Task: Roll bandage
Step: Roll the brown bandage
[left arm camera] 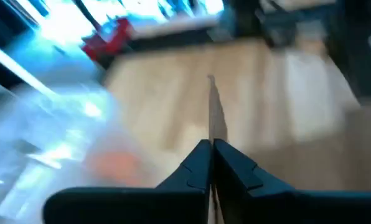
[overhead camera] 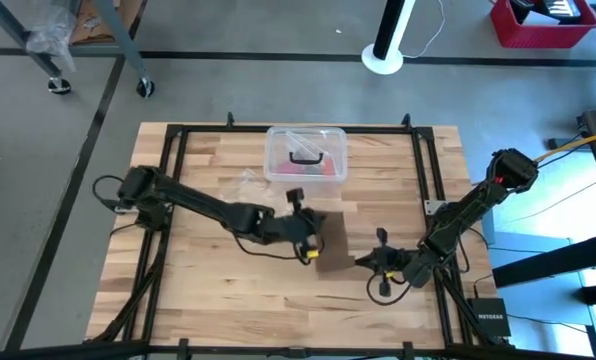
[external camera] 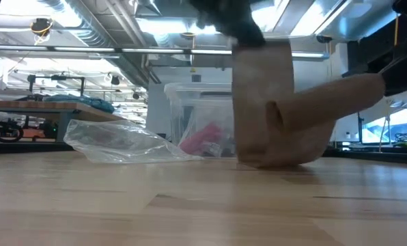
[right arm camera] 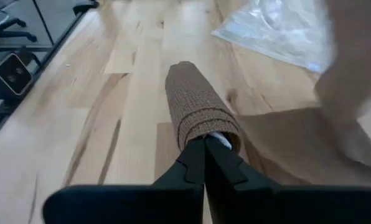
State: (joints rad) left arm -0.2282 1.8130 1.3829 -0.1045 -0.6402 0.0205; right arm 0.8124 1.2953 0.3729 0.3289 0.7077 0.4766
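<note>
We saw both grippers, left and right, clamped on the bandage; its rolled end pointed straight away from the right fingers.

The table is one wooden top, with two dark arms reaching over it, each ending in one gripper: the left gripper and the right gripper. One brown bandage lies between them, partly wound into a single roll at one end and partly a loose strip. There is also one clear plastic box with one black handle, one thin clear plastic bag, and one red crate on the floor beyond the table.
</note>
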